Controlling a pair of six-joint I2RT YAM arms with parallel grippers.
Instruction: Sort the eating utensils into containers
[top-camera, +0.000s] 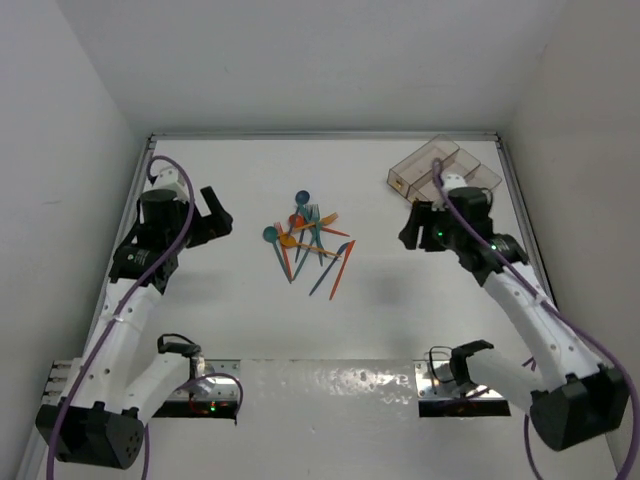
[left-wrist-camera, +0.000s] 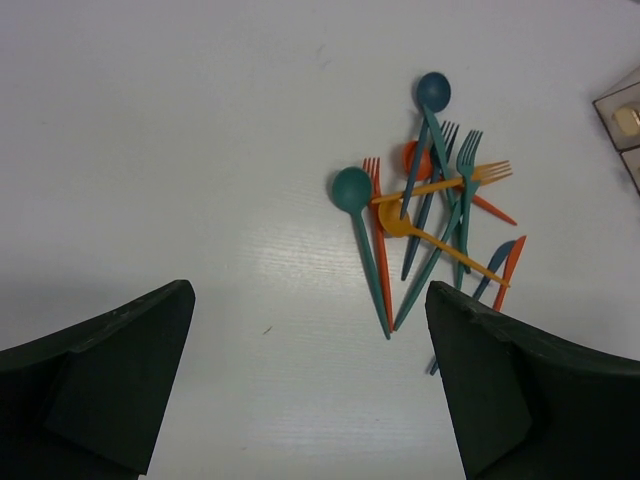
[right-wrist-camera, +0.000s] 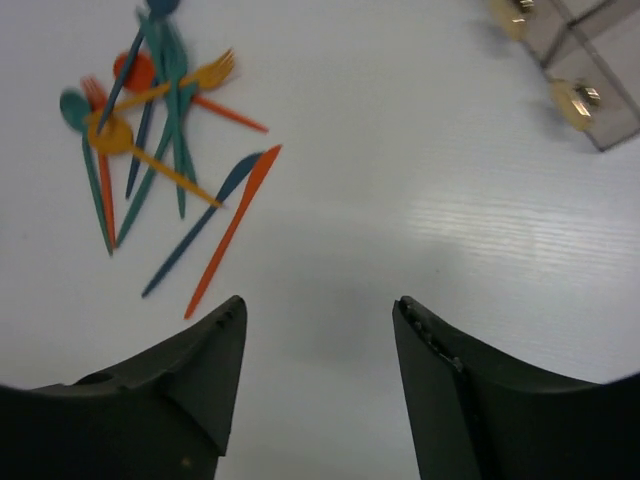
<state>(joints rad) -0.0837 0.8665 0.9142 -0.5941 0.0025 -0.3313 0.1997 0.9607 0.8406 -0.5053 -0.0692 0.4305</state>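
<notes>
Plastic utensils (top-camera: 308, 243): one heap, mid-table, none sorted. Containers (top-camera: 445, 168), far right: apparently empty. Left gripper (left-wrist-camera: 308, 295), right gripper (right-wrist-camera: 320, 305): jaws apart, holding nothing.

I am holding my left arm (top-camera: 128, 330) and my right arm (top-camera: 525, 305) up, each bent at the elbow and reaching away from me. My left gripper (top-camera: 218, 215) is pointing in toward the middle, its fingers (left-wrist-camera: 110, 385) standing wide apart. My right gripper (top-camera: 410, 230) is pointing in too, its fingers (right-wrist-camera: 170, 400) standing apart, but less wide.
</notes>
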